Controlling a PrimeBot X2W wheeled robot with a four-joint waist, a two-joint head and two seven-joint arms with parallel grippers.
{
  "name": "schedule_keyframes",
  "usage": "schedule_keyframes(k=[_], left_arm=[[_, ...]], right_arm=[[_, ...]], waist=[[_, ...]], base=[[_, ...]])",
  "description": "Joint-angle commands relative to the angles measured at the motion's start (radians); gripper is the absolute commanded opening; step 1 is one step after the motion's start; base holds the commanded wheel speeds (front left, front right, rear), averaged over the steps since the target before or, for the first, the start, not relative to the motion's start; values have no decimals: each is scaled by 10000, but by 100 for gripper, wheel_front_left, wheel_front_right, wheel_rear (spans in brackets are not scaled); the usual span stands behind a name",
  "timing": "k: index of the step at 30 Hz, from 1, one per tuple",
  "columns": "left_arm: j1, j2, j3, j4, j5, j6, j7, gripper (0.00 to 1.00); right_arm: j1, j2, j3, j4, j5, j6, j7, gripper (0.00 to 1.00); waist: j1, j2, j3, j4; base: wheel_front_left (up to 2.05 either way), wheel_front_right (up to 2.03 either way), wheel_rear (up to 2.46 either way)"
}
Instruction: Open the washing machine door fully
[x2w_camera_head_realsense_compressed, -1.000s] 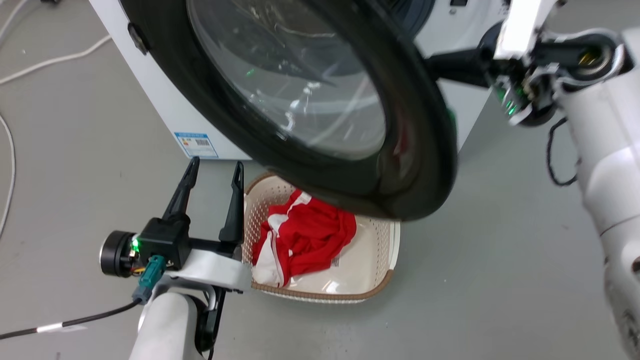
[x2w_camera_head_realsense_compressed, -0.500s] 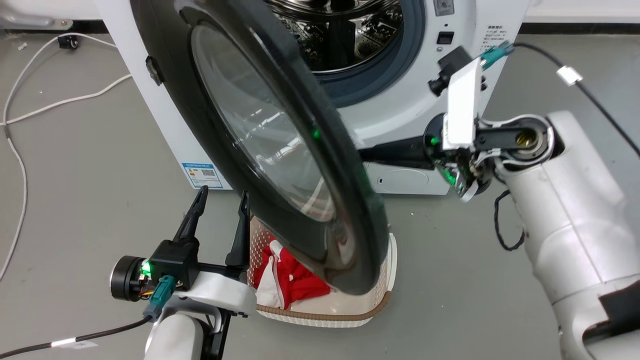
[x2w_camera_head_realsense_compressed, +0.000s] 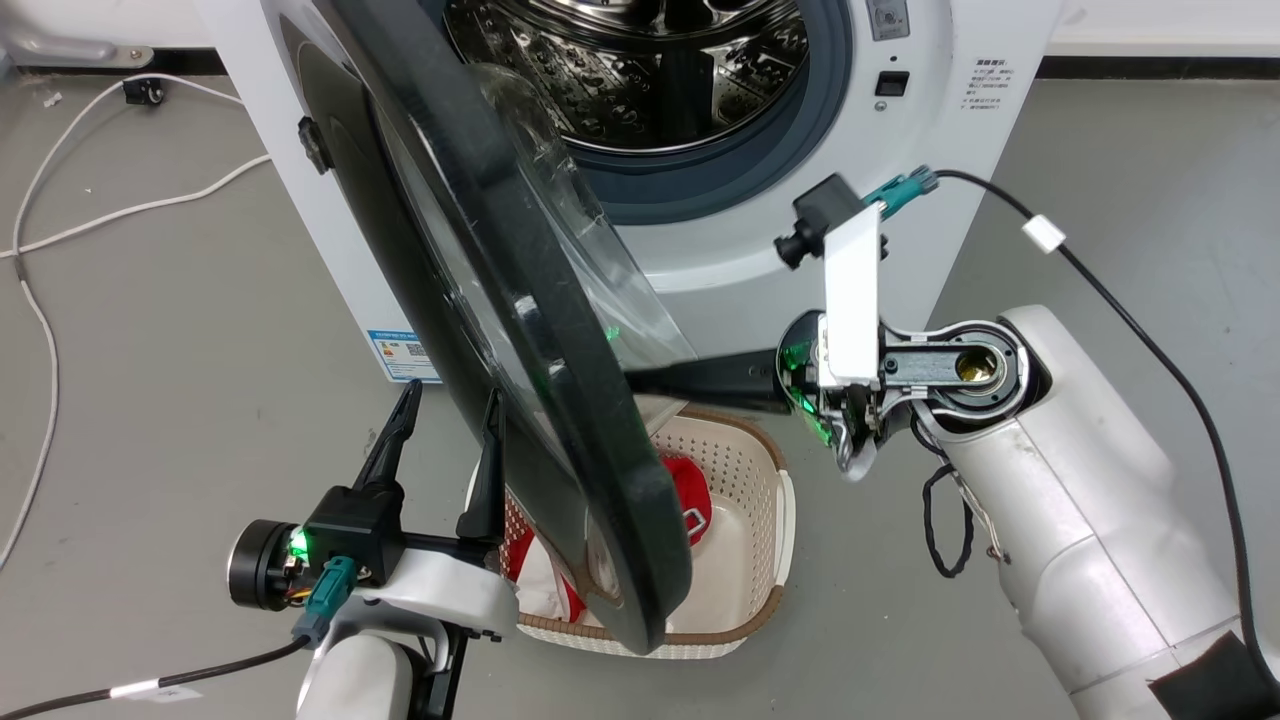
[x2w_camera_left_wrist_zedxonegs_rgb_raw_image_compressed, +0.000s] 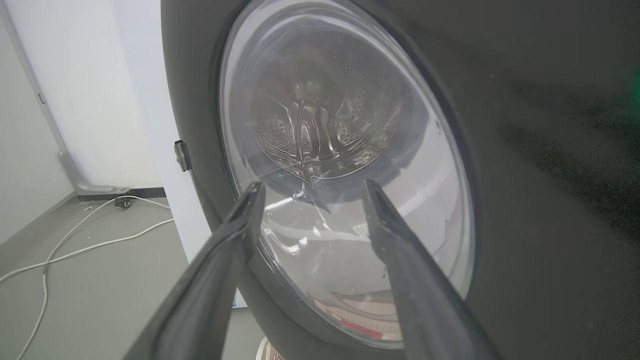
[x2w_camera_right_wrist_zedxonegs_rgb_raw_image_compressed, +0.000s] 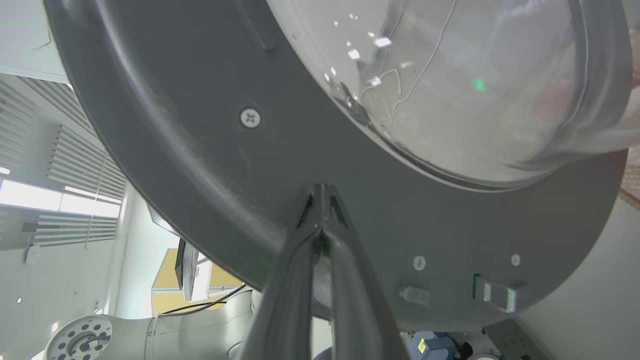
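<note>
2 grippers are at work around the large round glossy black washing machine door (x2w_camera_head_realsense_compressed: 470, 200), which stands about half open, hinged at the left of the white front-loading washing machine (x2w_camera_head_realsense_compressed: 900, 200) and nearly edge-on to the head camera. The right gripper (x2w_camera_right_wrist_zedxonegs_rgb_raw_image_compressed: 320, 200) has its fingers pressed together, holding nothing, with the tips touching the door's grey inner face just below the clear glass bowl. The left gripper (x2w_camera_head_realsense_compressed: 450, 395) waits with its fingers spread, just beside the door's outer face, on the near left.

I see 2 risks. The closed fingertips only push on smooth plastic, so they could slide toward the curved glass or off the rim, and the door would then stall or drift back. If I keep pushing, the door's outer face will sweep toward the left gripper, which sits in its path, and may strike it. The door's lower edge also hangs over the beige perforated plastic laundry basket (x2w_camera_head_realsense_compressed: 770, 500) holding a red and white garment (x2w_camera_head_realsense_compressed: 690, 495), though I cannot tell how much room there is.

Compared with 0.5 s ago, the door has swung wider to the left, hiding most of its outer face, uncovering more of the steel drum (x2w_camera_head_realsense_compressed: 650, 60) and the basket. The right arm has followed it. The left gripper has barely moved.
</note>
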Motion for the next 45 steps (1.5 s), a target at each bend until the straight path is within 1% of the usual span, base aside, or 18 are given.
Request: schedule_keyframes(k=[1, 6, 9, 12, 17, 23, 25, 26, 28, 31, 33, 35, 39, 40, 41, 42, 45], left_arm=[[71, -9, 14, -23, -33, 22, -26, 100], [92, -10, 49, -40, -52, 75, -28, 100], [104, -10, 75, -34, -78, 98, -26, 100], [129, -9, 127, -20, -92, 116, -26, 100], [231, 37, 266, -14, -96, 153, -26, 100], [276, 72, 360, -14, -75, 182, -26, 100], [271, 82, 398, -12, -80, 181, -26, 100], [285, 80, 402, -10, -81, 189, -26, 100], [300, 77, 425, 9, -88, 196, -26, 100], [315, 70, 436, 24, -98, 183, -28, 100], [344, 68, 453, 38, -111, 192, -28, 100], [393, 65, 470, 51, -120, 212, -26, 100], [479, 60, 512, 63, -142, 246, -26, 100], [482, 59, 522, 61, -131, 254, -26, 100], [482, 59, 522, 61, -131, 254, -26, 100], [479, 56, 523, 57, -130, 254, -26, 100], [472, 53, 526, 44, -130, 265, -26, 100]], right_arm=[[169, 28, -59, -186, 66, 0, -472, 0], [588, -36, -848, -808, -197, 0, -2589, 0], [1064, -280, -1518, -1281, -272, 0, -3738, 0], [1787, -473, -2241, -1786, -90, 0, -4639, 0], [3315, -729, -3449, -2848, 502, 0, -5580, 0], [5403, -840, -4499, -4279, 899, 0, -6487, 0], [5998, -776, -4663, -4654, 781, 0, -6838, 55], [6287, -749, -4718, -4841, 669, 0, -7030, 100], [6787, -639, -4863, -5166, 504, 0, -7481, 100], [7392, -456, -5033, -5535, -74, 0, -8450, 100], [7712, -490, -5085, -5630, -980, 0, -9238, 100], [7913, -354, -5186, -5674, -1645, 0, -9975, 100], [8173, -208, -5420, -5691, -3450, 0, -11284, 100], [8211, -191, -5497, -5704, -3969, 0, -11546, 100], [8211, -191, -5497, -5704, -3969, 0, -11546, 100], [8200, -155, -5603, -5751, -4398, 0, -11784, 100], [8121, -97, -5882, -5998, -6150, 0, -12362, 100]], waist=[[1, 0, 15, -11], [1, 0, 35, -67], [1, 0, 31, -108], [1, 0, -1, -166], [1, 0, -51, -287], [1, 0, -76, -390], [1, 0, -97, -418], [1, 0, -116, -420], [1, 0, -159, -411], [1, 0, -235, -398], [1, 0, -280, -402], [1, 0, -327, -417], [1, 0, -374, -439], [1, 0, -368, -443], [1, 0, -368, -443], [1, 0, -363, -448], [1, 0, -347, -451]], base=[[0, 0, 0], [0, 0, 0], [0, 0, 0], [0, 0, 0], [0, 0, 0], [0, 0, 0], [0, 0, 0], [0, 0, 0], [0, 0, 0], [0, 0, 0], [0, 0, 0], [0, 0, 0], [0, 0, 0], [0, 0, 0], [0, 0, 0], [0, 0, 0], [0, 0, 0]])
